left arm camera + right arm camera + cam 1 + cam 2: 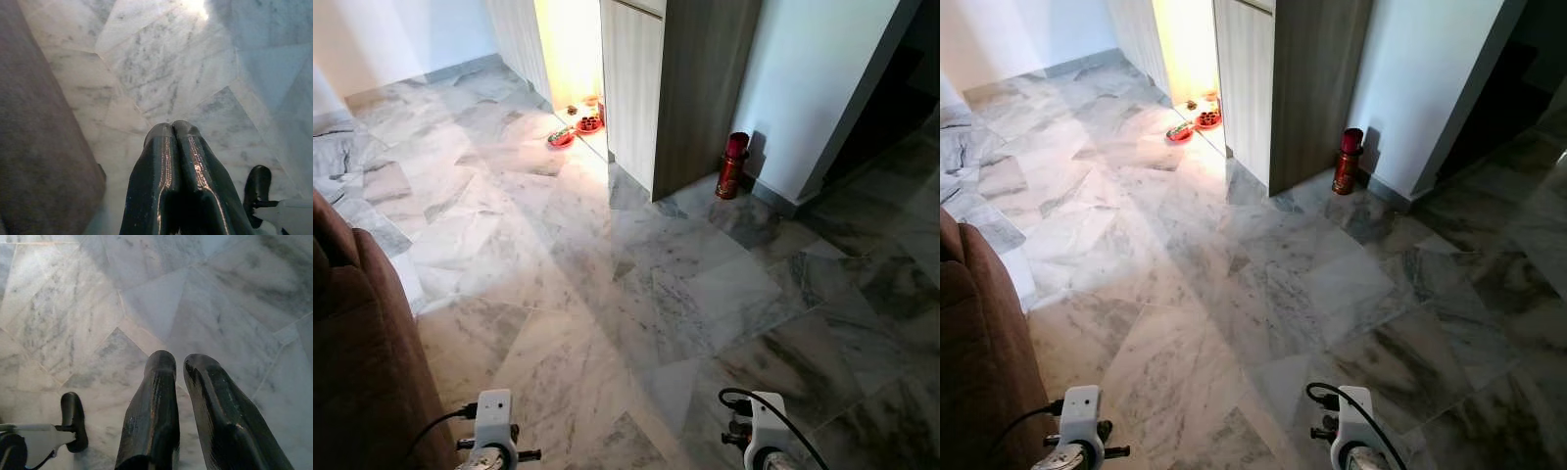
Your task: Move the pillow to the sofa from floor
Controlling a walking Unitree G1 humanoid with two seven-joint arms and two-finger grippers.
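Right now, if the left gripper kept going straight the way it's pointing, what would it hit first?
Most likely the bare marble floor. The left gripper, fingers shut, points down at the tiles, with the brown sofa off to one side. Depth is hard to judge.

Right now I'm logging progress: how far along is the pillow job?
Nothing looks done yet. The left gripper has its jaws shut on nothing, the right gripper has them open and empty, both above the marble floor. The brown sofa sits at the robot's left. Left: find the pillow, lift it, place it on the sofa.
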